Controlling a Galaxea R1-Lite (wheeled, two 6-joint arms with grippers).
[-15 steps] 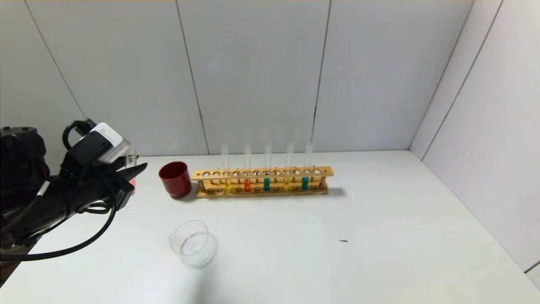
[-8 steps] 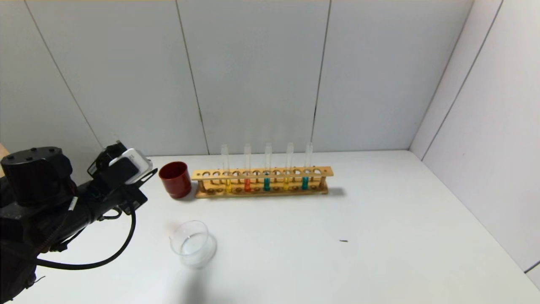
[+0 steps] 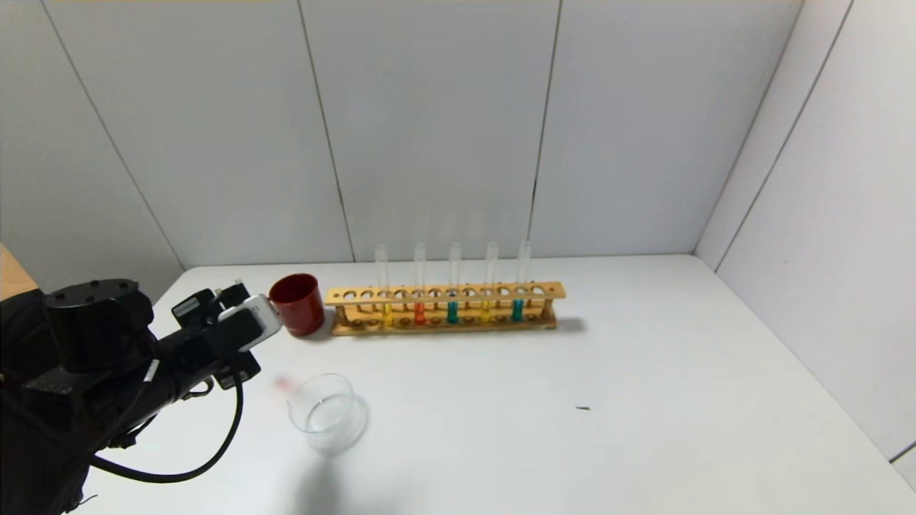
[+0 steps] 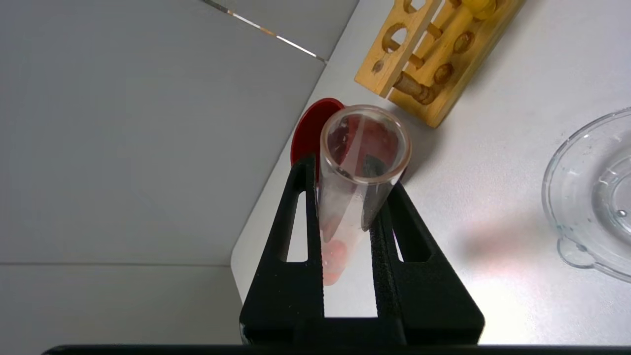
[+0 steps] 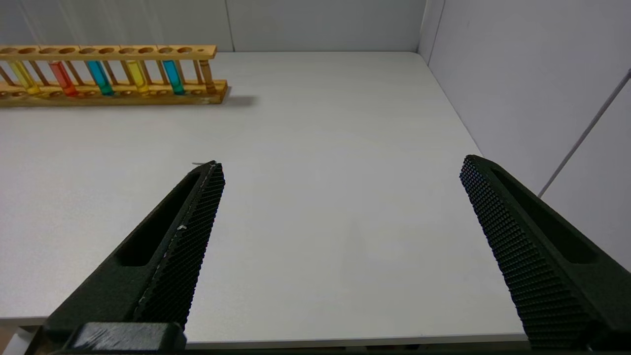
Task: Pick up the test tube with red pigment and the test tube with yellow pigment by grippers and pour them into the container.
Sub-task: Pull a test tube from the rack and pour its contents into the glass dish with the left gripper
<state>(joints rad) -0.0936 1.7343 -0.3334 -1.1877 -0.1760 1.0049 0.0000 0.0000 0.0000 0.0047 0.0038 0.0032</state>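
Left gripper [image 4: 345, 207] is near the table's [image 3: 644, 372] left edge, fingers clamped on a test tube with red pigment [image 4: 352, 182]. Left wrist view shows the tube's open mouth pointing roughly toward the dark red cup [image 3: 297, 304] and the end of the wooden rack [image 3: 444, 309], with a short slug of orange-red liquid sitting at the rounded closed end, between the fingers.

Risks, as I read them:
- The mouth isn't lined up over the glass container [image 3: 325, 418]; the dish sits off to one side, front-left of table centre. Tip further before moving over it and the liquid lands on the table or in the cup.
- Slim, smooth glass held between two narrow fingers: a wrist roll could let it slip or pivot.
- The dish is shallow and light, so a knock from the tube rim could shove it. Pour too fast and it may splash over the low wall.
- Cup and rack end are just beside the gripper, so a swing could clip them.

The dish is clear with a small pouring lip, and looks empty or nearly so. The rack along the back edge holds five tubes: yellow, orange-red, teal, yellow, teal. Leftmost is a test tube with yellow pigment [image 3: 384, 300], upright and untouched.

Right gripper [image 5: 340, 236] hangs over the front-right part of the table, fingers spread wide, holding nothing.
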